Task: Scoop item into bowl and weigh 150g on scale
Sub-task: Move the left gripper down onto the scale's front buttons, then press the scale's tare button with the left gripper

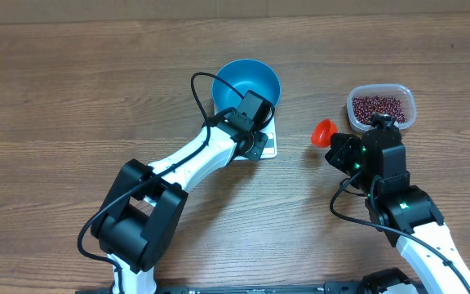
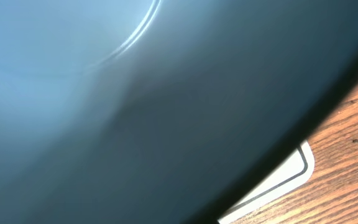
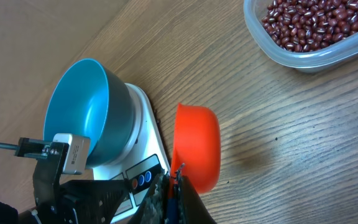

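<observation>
The table (image 1: 72,98) under me is brown wood with long grain running side to side. Past its far edge lies a paler strip (image 1: 219,8), and I cannot tell what that is. A dark rail (image 1: 259,288) lines the near edge.

From the near left my left arm reaches toward the middle of the table, a black cable (image 1: 198,90) looping above it. My left gripper (image 1: 255,122) sits at the scale's buttons, just nearer than the bowl (image 1: 247,82), fingers drawn fully together. My own wrist view is filled by the bowl's blue inside, so I cannot see them there. The bowl stands on the scale (image 3: 146,121) at the table's middle, toward the far edge. The scale's panel and buttons face the near edge.

Just right of the scale, my right gripper (image 3: 174,183) is clamped on the handle of an orange-red scoop (image 3: 197,146), with its cup hanging above bare wood.

Farther right, toward the far right of the table, the beans (image 3: 316,22) lie heaped in a clear tub (image 3: 291,59), well apart from the bowl.
</observation>
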